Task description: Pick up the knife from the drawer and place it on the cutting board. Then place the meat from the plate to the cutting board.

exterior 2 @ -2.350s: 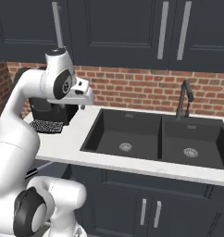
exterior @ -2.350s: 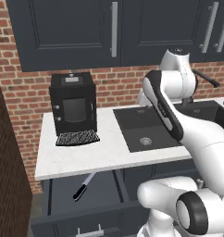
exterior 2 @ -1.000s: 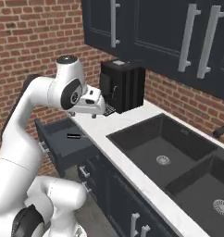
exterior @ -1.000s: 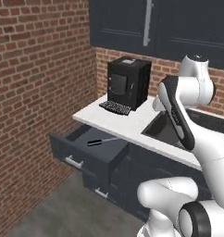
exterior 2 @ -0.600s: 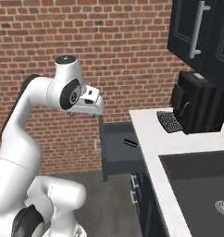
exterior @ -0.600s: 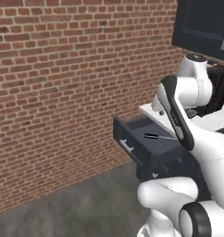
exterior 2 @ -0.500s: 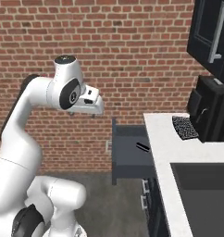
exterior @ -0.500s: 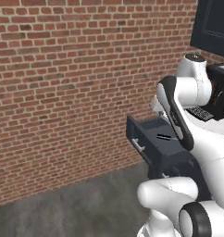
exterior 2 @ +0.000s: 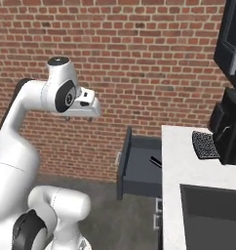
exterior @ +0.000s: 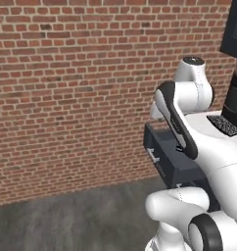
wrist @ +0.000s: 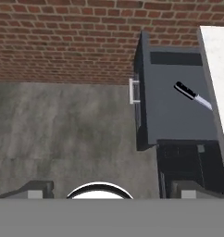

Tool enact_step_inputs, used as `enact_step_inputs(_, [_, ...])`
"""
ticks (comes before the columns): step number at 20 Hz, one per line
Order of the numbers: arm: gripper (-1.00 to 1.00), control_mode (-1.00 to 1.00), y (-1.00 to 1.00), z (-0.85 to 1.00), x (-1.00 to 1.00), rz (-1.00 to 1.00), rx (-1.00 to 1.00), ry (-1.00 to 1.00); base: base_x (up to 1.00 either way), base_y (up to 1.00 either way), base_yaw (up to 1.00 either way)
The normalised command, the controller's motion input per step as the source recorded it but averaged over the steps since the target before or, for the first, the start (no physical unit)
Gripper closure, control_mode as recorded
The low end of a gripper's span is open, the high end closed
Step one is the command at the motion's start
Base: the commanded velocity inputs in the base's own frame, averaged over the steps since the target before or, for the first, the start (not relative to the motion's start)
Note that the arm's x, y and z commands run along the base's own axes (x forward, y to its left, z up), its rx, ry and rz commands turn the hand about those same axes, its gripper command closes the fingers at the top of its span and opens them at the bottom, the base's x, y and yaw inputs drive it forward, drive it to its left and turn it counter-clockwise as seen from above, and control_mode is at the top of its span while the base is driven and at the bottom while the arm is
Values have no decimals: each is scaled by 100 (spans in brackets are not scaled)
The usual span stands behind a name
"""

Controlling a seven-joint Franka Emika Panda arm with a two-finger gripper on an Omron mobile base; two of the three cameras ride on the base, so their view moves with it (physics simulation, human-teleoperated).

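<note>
Here the drawer [wrist: 178,97] is pulled open beside the white bench [exterior 2: 188,161], so the knife [wrist: 192,95] lies flat inside, easy to reach. The end effector [exterior 2: 81,117] hangs high, well away from the drawer, holding nothing; it is open wide.

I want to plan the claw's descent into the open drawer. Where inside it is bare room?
The drawer floor is bare between the knife and the front panel. The knife lies near the counter edge; its blade tip passes under it, so that side is tight.

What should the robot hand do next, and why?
Probably move over the open drawer and down toward the knife. The knife lies loose inside, handle away from the counter, and the gripper hangs above the floor, beside the drawer.
</note>
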Motion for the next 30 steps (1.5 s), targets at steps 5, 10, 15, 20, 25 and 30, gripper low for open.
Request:
enact_step_inputs(5, [-100,100,0,0,0,0,0,0,17,-73,13])
enact_step_inputs(10, [-100,100,0,0,0,0,0,0,11,-26,5])
enact_step_inputs(15, [-100,100,0,0,0,0,0,0,45,0,0])
enact_step_inputs(20, [-100,100,0,0,0,0,0,0,37,0,0])
enact_step_inputs(25, [-100,100,0,0,15,0,0,0,10,0,0])
enact_step_inputs(30, [-100,100,0,0,0,0,0,0,0,0,0])
